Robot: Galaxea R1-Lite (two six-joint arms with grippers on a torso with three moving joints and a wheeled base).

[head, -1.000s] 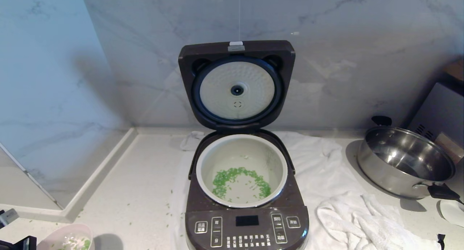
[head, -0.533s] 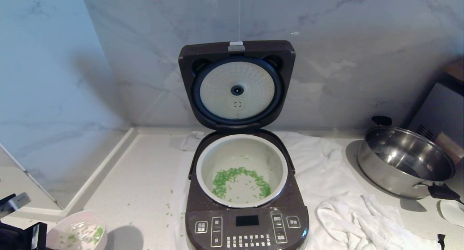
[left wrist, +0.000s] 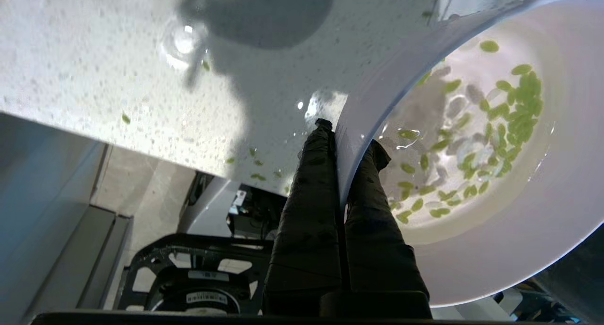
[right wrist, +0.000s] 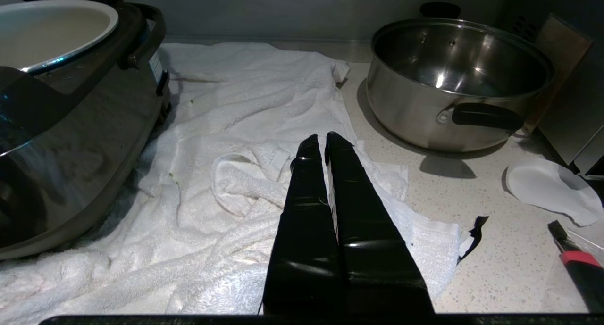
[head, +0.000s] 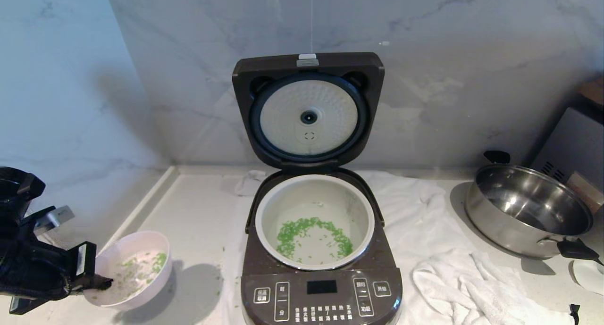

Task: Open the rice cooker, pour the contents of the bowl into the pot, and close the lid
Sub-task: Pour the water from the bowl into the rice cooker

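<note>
The rice cooker [head: 321, 292] stands at the centre with its lid [head: 308, 112] raised upright against the wall. Its pale pot [head: 314, 197] holds a ring of green bits [head: 297, 230]. To the cooker's left my left gripper [head: 96, 280] is shut on the near rim of the pink bowl [head: 137, 249], held above the counter. In the left wrist view the left gripper [left wrist: 349, 138] has one finger outside and one inside the bowl [left wrist: 495, 212], among wet green contents [left wrist: 514, 112]. My right gripper [right wrist: 321, 143] hangs shut and empty over a white towel.
A steel pan [head: 528, 212] with black handles sits at the right, beside a dark appliance [head: 575, 150]. A crumpled white towel [head: 472, 282] lies under and right of the cooker. Stray green bits [head: 219, 268] dot the counter. A raised ledge [head: 137, 221] runs along the left.
My left gripper has lifted the bowl up and to the right, from the lower left corner of the head view toward the cooker. The cooker and the right arm have not moved.
</note>
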